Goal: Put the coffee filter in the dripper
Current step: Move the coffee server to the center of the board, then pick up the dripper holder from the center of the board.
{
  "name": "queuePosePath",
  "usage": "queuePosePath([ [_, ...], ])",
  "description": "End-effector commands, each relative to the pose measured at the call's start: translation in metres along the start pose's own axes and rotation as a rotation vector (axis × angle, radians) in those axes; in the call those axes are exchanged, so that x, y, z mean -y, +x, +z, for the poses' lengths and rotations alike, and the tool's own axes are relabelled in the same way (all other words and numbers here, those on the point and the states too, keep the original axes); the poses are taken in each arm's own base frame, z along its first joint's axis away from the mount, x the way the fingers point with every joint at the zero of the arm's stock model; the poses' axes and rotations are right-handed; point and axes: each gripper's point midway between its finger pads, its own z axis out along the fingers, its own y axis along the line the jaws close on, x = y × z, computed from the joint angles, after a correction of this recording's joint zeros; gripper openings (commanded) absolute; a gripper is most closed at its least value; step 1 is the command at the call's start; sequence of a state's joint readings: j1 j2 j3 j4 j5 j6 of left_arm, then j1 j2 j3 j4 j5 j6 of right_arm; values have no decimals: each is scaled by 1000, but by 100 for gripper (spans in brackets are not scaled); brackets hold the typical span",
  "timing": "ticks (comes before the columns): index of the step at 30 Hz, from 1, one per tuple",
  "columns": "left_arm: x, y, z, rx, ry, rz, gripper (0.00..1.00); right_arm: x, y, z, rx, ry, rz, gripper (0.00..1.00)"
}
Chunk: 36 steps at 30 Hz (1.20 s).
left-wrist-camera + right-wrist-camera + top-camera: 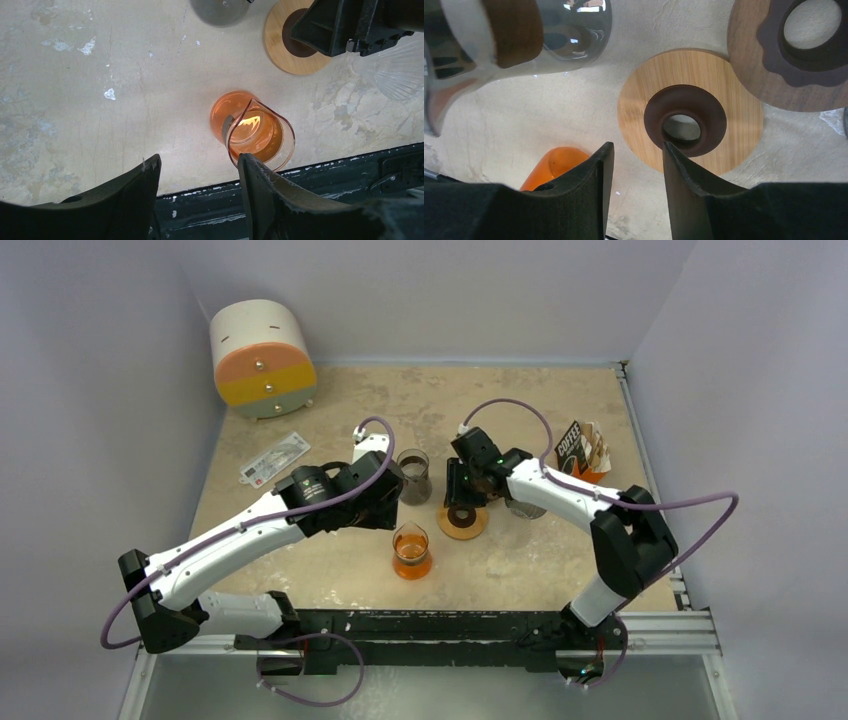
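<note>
The coffee filters lie in their pack at 2 o'clock, untouched. Both your pincers are released and empty: the right gripper above the wooden collar, perhaps to seat the glass dripper; the left gripper above the orange carafe.

You can identify the jug by its clear orange tint. The wooden disc is pale and straight-grained, with a dark brown collar. The table is mottled beige. The filter packet is black with white lettering. The drum carries white, orange and yellow bands.
</note>
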State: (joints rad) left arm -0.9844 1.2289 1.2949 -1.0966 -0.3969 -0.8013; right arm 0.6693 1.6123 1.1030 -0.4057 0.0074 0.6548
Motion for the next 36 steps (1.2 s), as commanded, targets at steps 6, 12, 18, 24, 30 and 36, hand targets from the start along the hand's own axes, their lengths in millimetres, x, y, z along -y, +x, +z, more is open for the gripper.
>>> queuePosePath([
  [6,0,-10,-6,32,-5,0,61,2,9,17,-32,16,26,43],
  [12,1,-9,-4,25,-7,7,62,6,12,26,-44,32,34,40],
  [18,2,-8,-2,21,-5,8,62,10,17,31,-55,45,43,39],
  [24,2,-8,-3,23,-4,7,62,13,22,37,-65,50,53,36],
  [30,3,-7,-3,18,-3,5,62,14,24,40,-68,47,59,29],
  [36,2,-7,-4,20,0,0,63,14,25,40,-66,45,59,20],
])
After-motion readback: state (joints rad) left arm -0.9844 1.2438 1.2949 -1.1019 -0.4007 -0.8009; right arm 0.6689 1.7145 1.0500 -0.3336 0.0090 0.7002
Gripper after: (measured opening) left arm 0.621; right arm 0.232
